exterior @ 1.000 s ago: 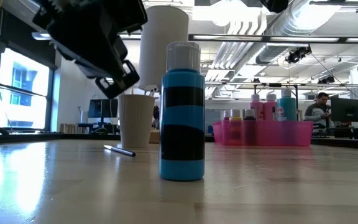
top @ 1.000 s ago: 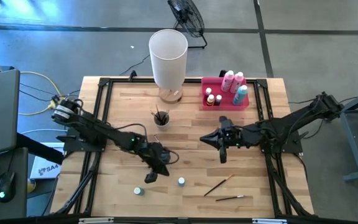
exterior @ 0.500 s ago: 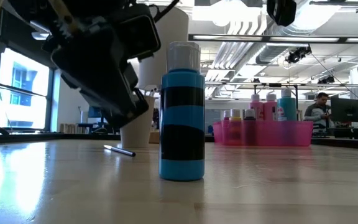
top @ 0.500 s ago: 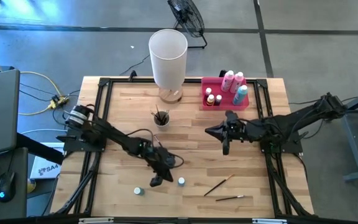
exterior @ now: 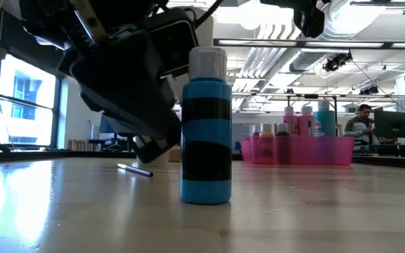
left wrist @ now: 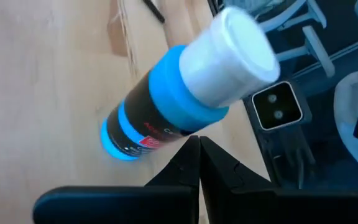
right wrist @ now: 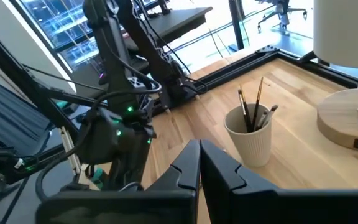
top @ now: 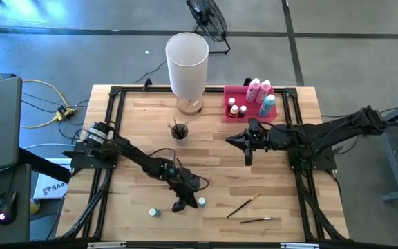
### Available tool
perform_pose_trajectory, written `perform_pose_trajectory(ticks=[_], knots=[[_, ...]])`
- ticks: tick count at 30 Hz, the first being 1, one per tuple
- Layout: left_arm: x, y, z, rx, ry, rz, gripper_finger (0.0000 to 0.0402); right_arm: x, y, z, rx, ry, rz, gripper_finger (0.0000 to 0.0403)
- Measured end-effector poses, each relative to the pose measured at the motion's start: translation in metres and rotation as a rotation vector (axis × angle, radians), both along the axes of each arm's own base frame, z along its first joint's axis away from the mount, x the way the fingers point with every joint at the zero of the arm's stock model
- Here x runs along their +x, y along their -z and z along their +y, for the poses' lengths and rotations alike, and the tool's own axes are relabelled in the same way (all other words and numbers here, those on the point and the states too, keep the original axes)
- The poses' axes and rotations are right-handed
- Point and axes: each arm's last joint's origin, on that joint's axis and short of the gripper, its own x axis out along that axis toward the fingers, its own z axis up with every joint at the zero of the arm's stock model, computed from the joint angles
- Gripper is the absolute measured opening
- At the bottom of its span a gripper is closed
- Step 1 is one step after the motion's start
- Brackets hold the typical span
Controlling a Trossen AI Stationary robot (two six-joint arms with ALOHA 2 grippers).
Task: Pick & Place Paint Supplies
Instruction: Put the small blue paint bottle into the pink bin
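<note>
A small blue paint bottle [exterior: 206, 126] with a dark label and a white cap stands upright on the table near its near edge [top: 201, 201]. My left gripper [left wrist: 197, 144] is shut, low beside it on its left side [top: 180, 205], with the fingertips just under the bottle's blue shoulder [left wrist: 185, 93]. A second tiny bottle [top: 154, 212] stands to its left. Two dark-handled brushes [top: 242, 205] [top: 256, 220] lie to the right. My right gripper [right wrist: 199, 149] is shut on nothing and hovers mid-table [top: 247, 159]. My left gripper's shut fingertips [left wrist: 191, 149] stand right at the side of the blue bottle below its cap, coming slanting down from the table's left. Whether they touch it I cannot tell. The bottle stands upright on the table.
A white cup holding brushes [top: 179, 130] stands mid-table, with a tall white cylinder [top: 186, 66] behind it. A pink tray [top: 240, 92] at the far right holds several bottles. One brush [exterior: 133, 169] lies beyond the bottle in the low view. A black frame rims the table.
My left gripper has moved down and toward the table's near-right, closing in on the blue bottle until it stands right beside it. The bottle has stayed where it was. My right gripper has drifted toward the far edge.
</note>
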Motion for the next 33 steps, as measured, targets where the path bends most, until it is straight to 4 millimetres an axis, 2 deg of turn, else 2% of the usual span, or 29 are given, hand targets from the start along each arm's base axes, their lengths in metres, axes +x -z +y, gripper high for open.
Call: perform_pose_trajectory(ticks=[7, 18, 25, 33], knots=[[0.017, 0.008, -0.008, -0.03, 0.031, 0.018, 0.0, 0.001, 0.001, -0.007, 0.01, -0.019, 0.01, 0.0004], [0.02, 0.006, -0.011, 0.022, -0.136, -0.007, 0.0, 0.001, 0.001, -0.008, 0.012, -0.027, 0.017, 0.0004], [0.019, 0.001, -0.021, 0.022, -0.196, -0.064, 0.0, 0.0, -0.001, -0.008, -0.002, -0.029, 0.009, 0.0004], [0.024, 0.015, -0.032, -0.028, -0.264, -0.053, 0.0, -0.01, -0.011, -0.013, -0.002, -0.008, -0.043, 0.0004]])
